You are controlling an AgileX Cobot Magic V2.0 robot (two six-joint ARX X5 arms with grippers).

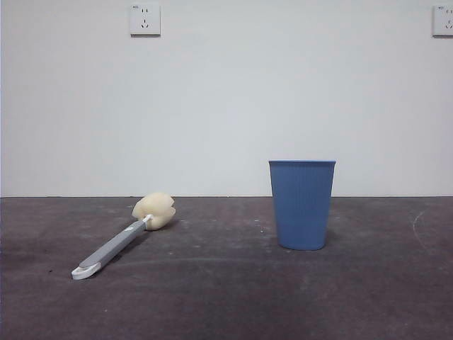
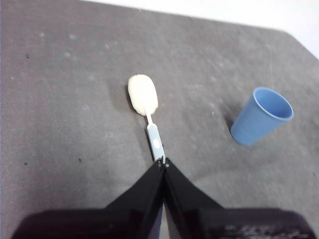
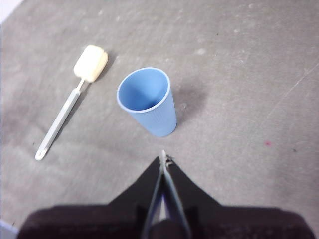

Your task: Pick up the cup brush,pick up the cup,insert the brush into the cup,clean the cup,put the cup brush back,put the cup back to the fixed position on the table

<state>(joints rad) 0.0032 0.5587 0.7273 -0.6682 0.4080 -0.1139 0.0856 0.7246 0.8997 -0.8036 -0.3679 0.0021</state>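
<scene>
The front view shows the wall with two sockets (image 1: 144,19) but neither arm; only the wrist views show the grippers. The left gripper (image 2: 163,163) hangs above the brush (image 2: 146,107) handle, jaws pressed together, holding nothing. The right gripper (image 3: 163,157) hangs near the cup (image 3: 148,100), jaws likewise closed and empty. The brush lies flat on the table (image 1: 226,297), cream sponge head farthest back, white loop nearest. The blue ribbed cup stands upright, well apart from it.

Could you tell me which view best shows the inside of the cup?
The right wrist view: the cup opens toward it, apparently empty. The left wrist view shows only part of the interior; the front view shows just its outer wall.
</scene>
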